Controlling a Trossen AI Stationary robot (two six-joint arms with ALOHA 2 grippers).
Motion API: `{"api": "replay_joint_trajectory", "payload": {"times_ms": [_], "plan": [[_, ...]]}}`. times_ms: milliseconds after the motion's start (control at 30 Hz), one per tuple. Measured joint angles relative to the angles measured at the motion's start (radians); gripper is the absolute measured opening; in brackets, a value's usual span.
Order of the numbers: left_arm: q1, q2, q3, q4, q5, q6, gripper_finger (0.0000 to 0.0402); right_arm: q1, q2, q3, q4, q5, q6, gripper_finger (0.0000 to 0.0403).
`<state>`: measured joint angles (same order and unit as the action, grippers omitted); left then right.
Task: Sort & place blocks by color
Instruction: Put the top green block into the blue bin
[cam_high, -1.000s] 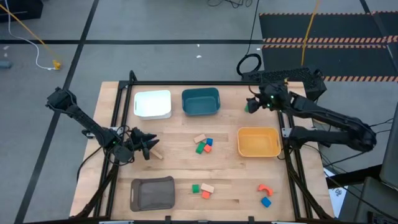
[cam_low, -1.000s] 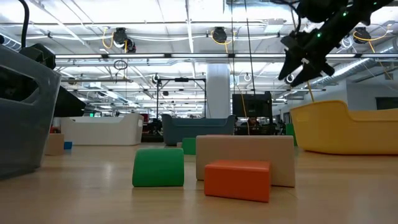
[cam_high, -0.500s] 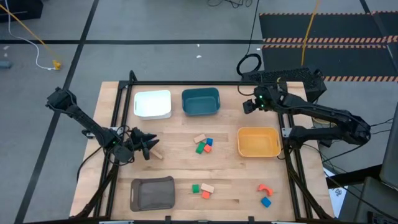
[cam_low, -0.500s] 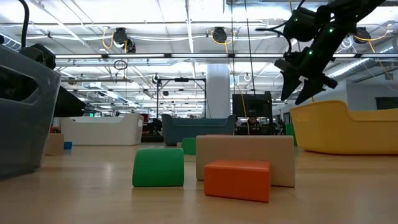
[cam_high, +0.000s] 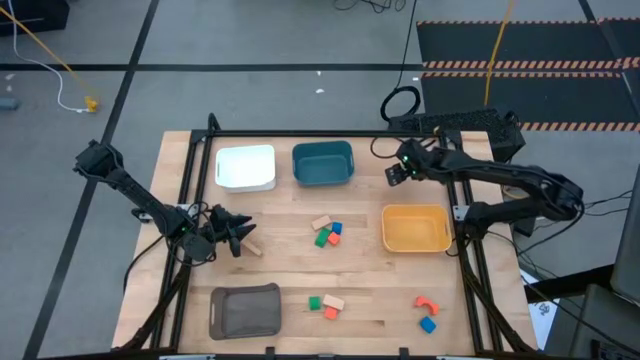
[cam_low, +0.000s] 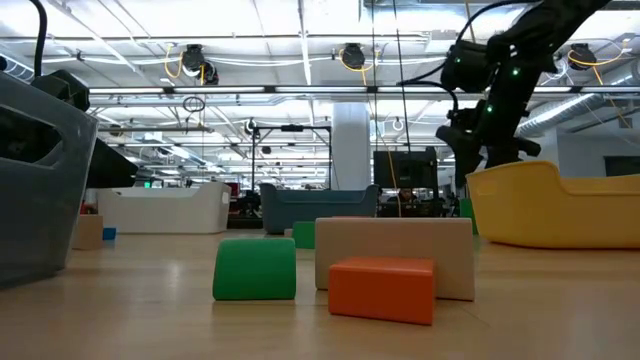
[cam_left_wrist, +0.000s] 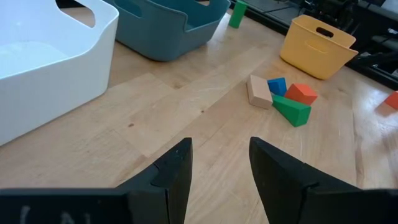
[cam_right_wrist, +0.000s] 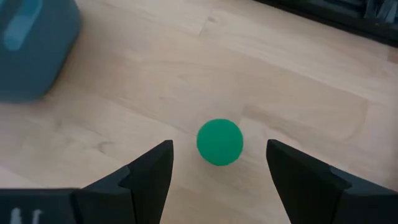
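My right gripper (cam_high: 392, 175) hangs open over a green cylinder block (cam_right_wrist: 219, 142) that stands on end on the table, just right of the teal bin (cam_high: 322, 163). Its fingers are still above the block without touching it. My left gripper (cam_high: 243, 237) waits open and empty at the table's left, next to a tan block (cam_high: 254, 249). A tan, blue, red and green cluster (cam_high: 326, 232) lies mid-table. A green, tan and red-orange group (cam_high: 325, 303) lies near the front. A red arch (cam_high: 427, 303) and a blue block (cam_high: 428, 324) lie front right.
A white bin (cam_high: 245, 167) stands at the back left beside the teal bin, a yellow bin (cam_high: 415, 228) at the right, and a grey bin (cam_high: 245, 310) at the front left. A black frame (cam_high: 470, 270) runs along the table's edges.
My right gripper has shifted a little toward the table's left edge, tipped to a steeper slant, and lowered toward the green cylinder.
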<state>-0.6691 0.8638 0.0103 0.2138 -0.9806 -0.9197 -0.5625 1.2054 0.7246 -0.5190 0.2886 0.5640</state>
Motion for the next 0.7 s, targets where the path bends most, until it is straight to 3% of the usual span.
{"api": "replay_joint_trajectory", "payload": {"times_ms": [333, 700], "plan": [[0.000, 0.000, 0.000, 0.000, 0.000, 0.000, 0.0161, 0.007, 0.096, 0.000, 0.081, 0.066, -0.023, 0.0249], [0.000, 0.000, 0.000, 0.000, 0.000, 0.000, 0.0161, 0.006, 0.164, 0.000, 0.085, 0.052, -0.029, 0.0247]]}}
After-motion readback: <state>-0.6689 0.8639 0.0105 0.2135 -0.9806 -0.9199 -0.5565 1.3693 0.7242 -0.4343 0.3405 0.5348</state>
